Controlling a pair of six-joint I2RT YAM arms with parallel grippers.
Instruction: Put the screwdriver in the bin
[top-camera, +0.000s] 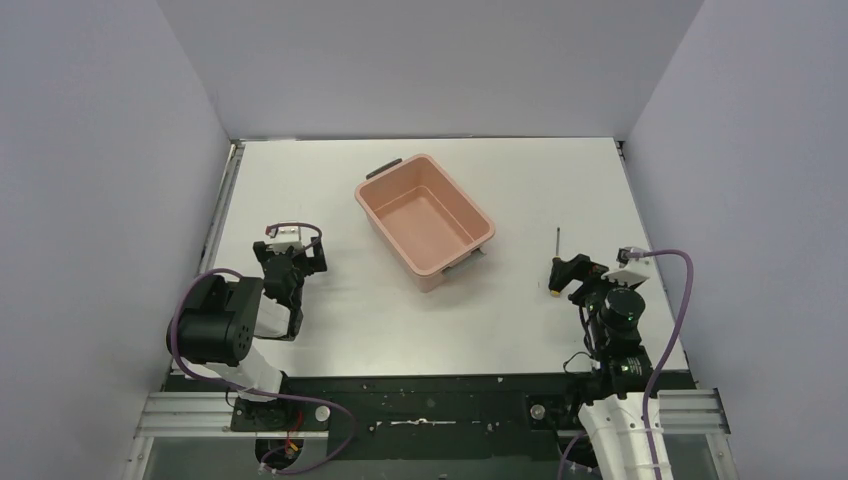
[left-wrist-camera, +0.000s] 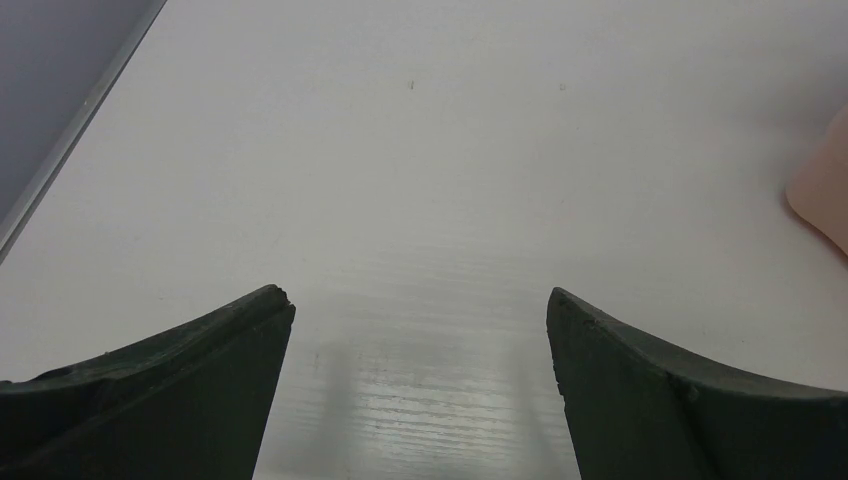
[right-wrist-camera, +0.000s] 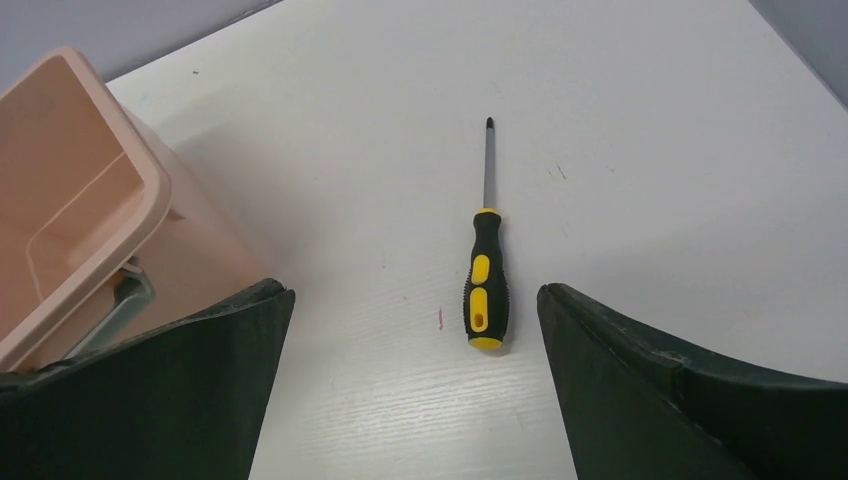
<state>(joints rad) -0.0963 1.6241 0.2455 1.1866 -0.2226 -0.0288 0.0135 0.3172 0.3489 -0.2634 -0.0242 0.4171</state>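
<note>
The screwdriver (right-wrist-camera: 485, 280) lies flat on the white table, yellow-and-black handle near me, dark shaft pointing away. In the top view the screwdriver (top-camera: 556, 262) is right of the bin, its handle partly hidden by my right gripper (top-camera: 565, 276). My right gripper (right-wrist-camera: 415, 300) is open and empty, hovering over the handle. The salmon-pink bin (top-camera: 424, 221) stands empty at the table's middle, and its corner and grey handle show at the left of the right wrist view (right-wrist-camera: 70, 210). My left gripper (top-camera: 292, 262) is open and empty over bare table (left-wrist-camera: 420, 300).
Grey walls enclose the table on the left, back and right. The bin's edge (left-wrist-camera: 825, 190) shows at the far right of the left wrist view. A metal rail (top-camera: 222, 215) runs along the table's left edge.
</note>
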